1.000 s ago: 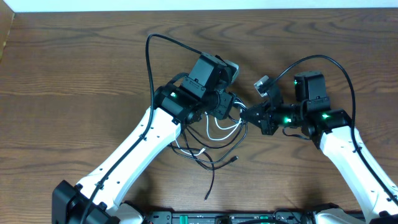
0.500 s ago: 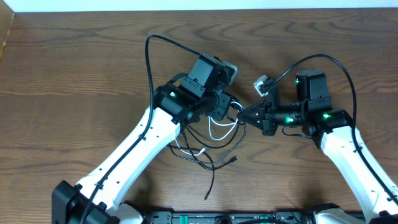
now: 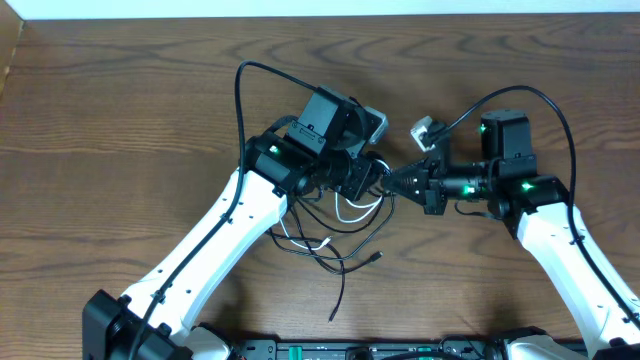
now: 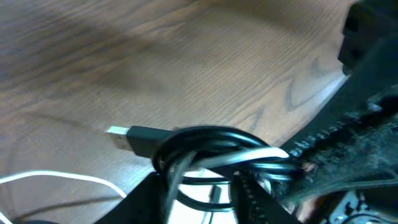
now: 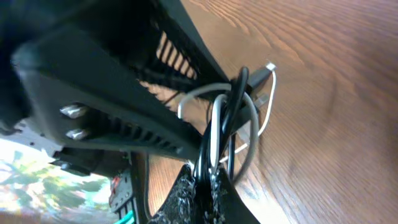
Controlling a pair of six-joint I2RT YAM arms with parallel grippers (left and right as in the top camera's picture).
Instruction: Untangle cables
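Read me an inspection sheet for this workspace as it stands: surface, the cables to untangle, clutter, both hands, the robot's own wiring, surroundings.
Surface: brown wooden table.
Job's things: black cable and white cable knotted together mid-table; a black plug sticks out of the knot.
Clutter: nothing seen.
Hands: right hand shut on the black cable and white cable at the knot; left hand straddles the same bundle, grip unclear.
Cables: thick black arm leads arch over each arm.
Surroundings: pale strip beyond the table's far edge; a tan object at the far left corner.
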